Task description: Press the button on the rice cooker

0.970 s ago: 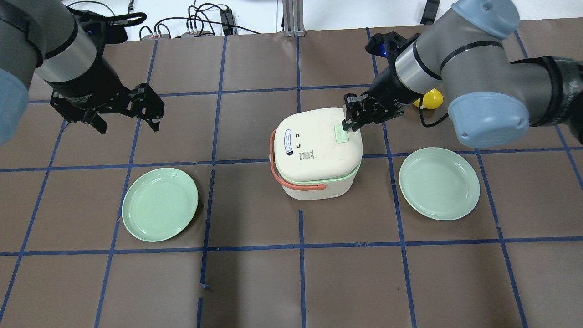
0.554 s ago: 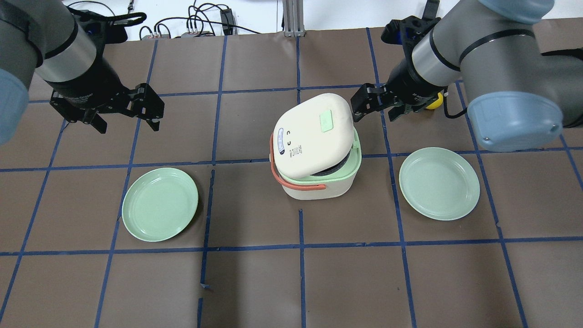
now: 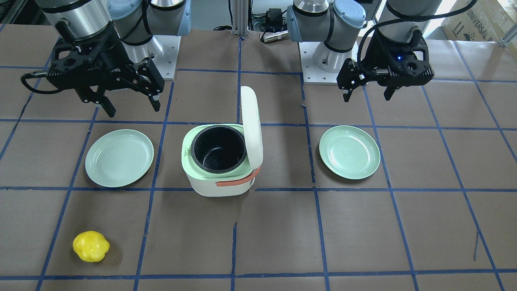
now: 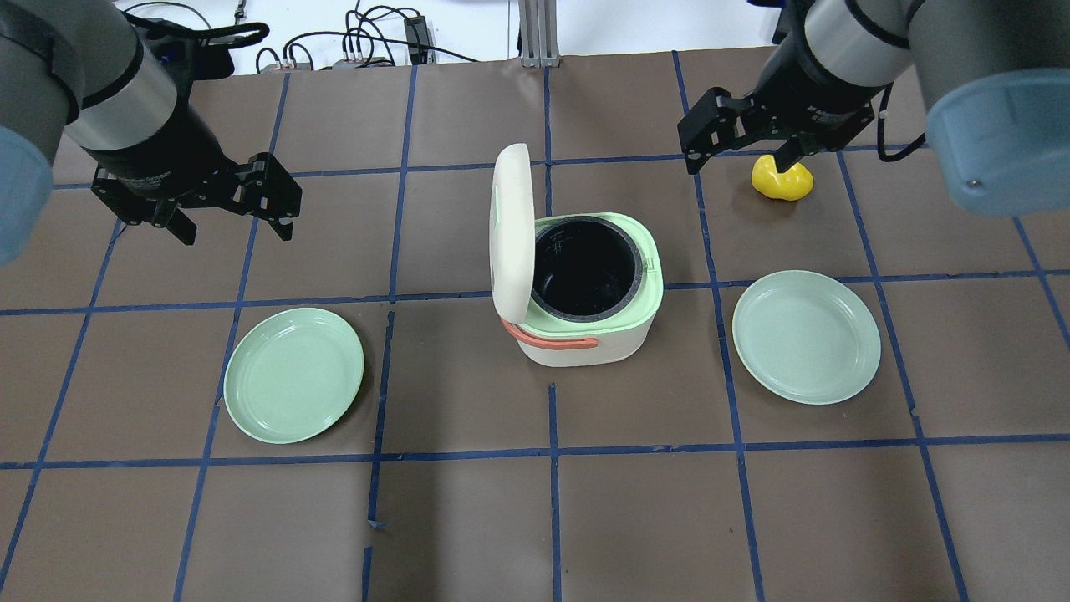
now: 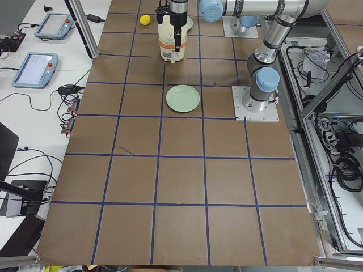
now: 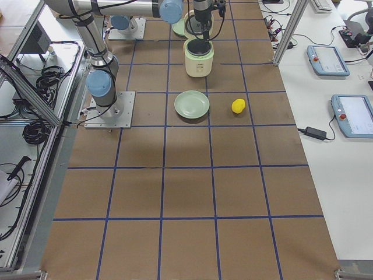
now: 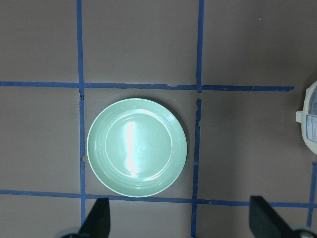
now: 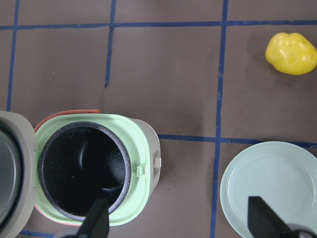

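The white rice cooker [image 4: 585,344] stands mid-table with its lid [image 4: 510,226] upright on the left side, showing the black inner pot [image 4: 585,267] and the pale green rim. Its salmon-orange handle [image 4: 552,339] hangs at the front. It also shows in the front view [image 3: 214,186] and the right wrist view [image 8: 138,198]. My right gripper [image 4: 740,155] is open and empty, raised beyond and to the right of the cooker, clear of it. My left gripper [image 4: 234,227] is open and empty, far left, above the table.
A pale green plate [image 4: 294,374] lies front left of the cooker and another plate [image 4: 807,336] to its right. A yellow lumpy object [image 4: 782,180] lies on the table beyond the right-hand plate. Blue tape lines cross the brown table top.
My right gripper has lifted off the green pad on the lid and drawn back to the far right. The lid has swung from shut to fully upright. The left arm has not moved.
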### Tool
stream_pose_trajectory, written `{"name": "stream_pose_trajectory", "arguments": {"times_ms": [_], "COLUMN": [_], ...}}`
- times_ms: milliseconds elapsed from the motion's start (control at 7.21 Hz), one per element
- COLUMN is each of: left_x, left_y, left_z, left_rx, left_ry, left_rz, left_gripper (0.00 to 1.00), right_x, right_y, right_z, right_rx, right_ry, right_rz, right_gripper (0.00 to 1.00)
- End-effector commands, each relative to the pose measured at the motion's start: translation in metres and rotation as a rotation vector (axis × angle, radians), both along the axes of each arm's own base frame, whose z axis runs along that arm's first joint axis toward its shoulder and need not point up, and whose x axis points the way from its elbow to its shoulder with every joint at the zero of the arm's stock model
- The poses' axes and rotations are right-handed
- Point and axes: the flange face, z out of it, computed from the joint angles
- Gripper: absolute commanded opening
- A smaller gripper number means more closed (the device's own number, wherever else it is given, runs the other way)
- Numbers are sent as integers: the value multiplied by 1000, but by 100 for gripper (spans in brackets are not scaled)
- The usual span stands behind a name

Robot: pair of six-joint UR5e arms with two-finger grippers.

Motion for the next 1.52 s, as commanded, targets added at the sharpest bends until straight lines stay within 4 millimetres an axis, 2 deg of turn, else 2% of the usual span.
{"name": "stream_pose_trajectory", "arguments": {"times_ms": [0, 277, 416, 554, 693, 832, 1109, 1386], "left_x": [0, 0, 0, 0, 0, 0, 0, 0], "left_y": [0, 0, -1, -1, 0, 0, 0, 0], "left_z": [0, 0, -1, -1, 0, 0, 0, -1], "left_rx": [0, 0, 1, 1, 1, 0, 0, 1], "left_ry": [0, 0, 0, 0, 0, 0, 0, 0], "left_rz": [0, 0, 0, 0, 0, 0, 0, 0], "left_gripper": [100, 100, 100, 100, 100, 100, 100, 100], "right_x": [-2, -3, -4, -12, -23, -25, -23, -10], "right_y": [-5, -18, -21, -30, -34, -35, -44, -41], "right_z": [23, 52, 45, 37, 34, 28, 10, 11], "right_rx": [-23, -73, -60, -42, -14, -8, 20, 5], "right_ry": [19, 19, 25, 26, 33, 64, 75, 83], "right_rz": [-28, -20, -20, -40, -67, -75, -67, -40], "right_gripper": [99, 99, 99, 98, 97, 99, 100, 100]}}
